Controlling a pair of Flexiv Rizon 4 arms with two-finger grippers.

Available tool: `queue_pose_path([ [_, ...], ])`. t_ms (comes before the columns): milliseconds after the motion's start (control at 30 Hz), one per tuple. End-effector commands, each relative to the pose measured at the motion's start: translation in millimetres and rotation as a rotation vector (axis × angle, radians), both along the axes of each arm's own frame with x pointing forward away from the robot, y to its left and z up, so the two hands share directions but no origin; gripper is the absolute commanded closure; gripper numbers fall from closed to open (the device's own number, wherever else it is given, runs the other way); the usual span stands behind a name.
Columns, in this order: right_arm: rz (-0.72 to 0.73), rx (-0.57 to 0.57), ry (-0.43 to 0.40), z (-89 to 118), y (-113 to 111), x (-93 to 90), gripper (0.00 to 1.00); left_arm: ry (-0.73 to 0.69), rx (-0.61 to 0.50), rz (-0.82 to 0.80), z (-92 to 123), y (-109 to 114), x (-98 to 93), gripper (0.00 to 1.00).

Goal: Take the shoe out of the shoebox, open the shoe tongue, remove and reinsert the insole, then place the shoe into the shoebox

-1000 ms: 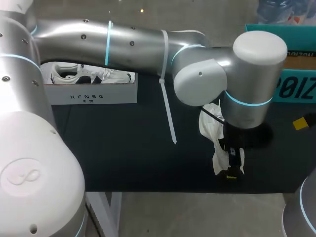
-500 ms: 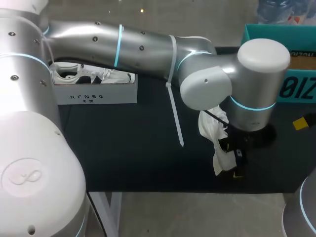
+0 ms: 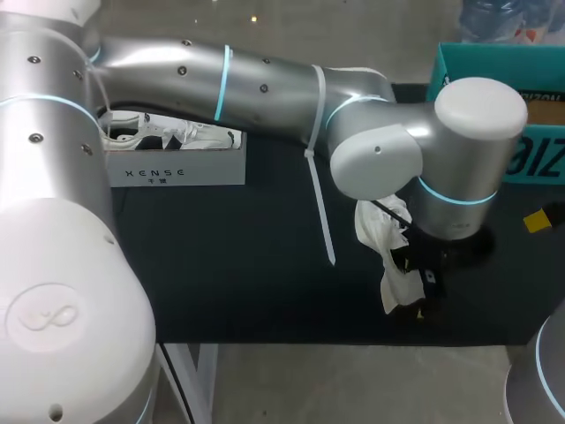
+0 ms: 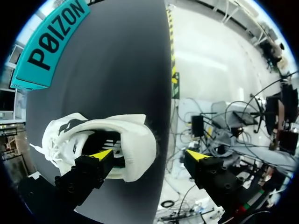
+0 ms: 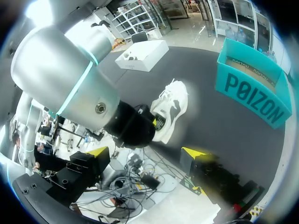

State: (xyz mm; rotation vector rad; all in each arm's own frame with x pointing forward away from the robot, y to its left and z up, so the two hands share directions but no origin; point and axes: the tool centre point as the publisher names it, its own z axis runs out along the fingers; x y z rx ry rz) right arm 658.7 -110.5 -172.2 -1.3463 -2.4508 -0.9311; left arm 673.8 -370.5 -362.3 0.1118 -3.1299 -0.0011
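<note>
The shoe [image 3: 381, 252] lay on the dark table [image 3: 221, 265] near its front edge, heel toward that edge. It was well apart from the white shoebox [image 3: 172, 163] and nearer the teal box [image 3: 481, 66].

The left gripper [image 4: 148, 155] stood over the heel with its fingers spread. One yellow tip sat down inside the shoe's opening, and the other hung clear beyond the heel, past the table's edge. The heel wall lay between the fingers but was not clamped from both sides.

In the right wrist view the shoe [image 5: 170, 109] showed ahead of the right gripper [image 5: 145, 151]. That gripper's fingers were also wide apart, with nothing between them.

Over the last second the left arm [image 3: 265, 84] had swung toward the right in the head view. Its elbow came closer to the teal box, and the zip tie [image 3: 321, 208] hanging from it went along. The gripper shifted slightly at the heel, so less of its yellow tip showed. The shoe itself stayed where it was.
</note>
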Motion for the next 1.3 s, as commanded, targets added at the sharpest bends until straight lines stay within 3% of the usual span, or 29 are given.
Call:
queue_pose_path([
  [33, 0.0, -0.001, 0.0, -1, 0, -0.5, 0.0, -0.007, 0.004, 0.008, -4, -2, 1.7, 0.0],
  [67, 0.0, -0.001, 0.0, -1, 0, -0.5, 0.0, -0.006, 0.001, 0.01, -4, -2, 2.1, 0.19],
  [100, 0.0, -0.001, 0.0, -1, 0, -0.5, 0.0, -0.007, 0.001, 0.012, -5, -2, 3.0, 0.57],
  [133, 0.0, -0.001, 0.0, -1, 0, -0.5, 0.0, -0.008, 0.002, 0.013, -6, -2, 3.5, 0.82],
  [167, 0.0, -0.001, 0.0, -1, 0, -0.5, 0.0, -0.008, 0.001, 0.013, -6, -3, 3.4, 1.0],
  [467, 0.0, -0.001, 0.0, -1, 0, -0.5, 0.0, 0.007, -0.018, 0.003, -9, -4, -0.2, 1.0],
  [700, 0.0, -0.001, 0.0, -1, 0, -0.5, 0.0, 0.013, -0.051, 0.001, 4, 5, -7.2, 1.0],
  [867, 0.0, -0.001, 0.0, -1, 0, -0.5, 0.0, 0.02, -0.079, -0.046, 27, 16, -10.3, 1.0],
  [1000, 0.0, -0.001, 0.0, -1, 0, -0.5, 0.0, 0.068, -0.119, -0.189, 52, 31, -7.7, 1.0],
  [1233, 0.0, -0.001, 0.0, -1, 0, -0.5, 0.0, 0.072, -0.112, -0.418, 97, 79, 7.6, 1.0],
  [1300, 0.0, -0.001, 0.0, -1, 0, -0.5, 0.0, 0.087, -0.059, -0.52, 105, 95, 14.2, 1.0],
])
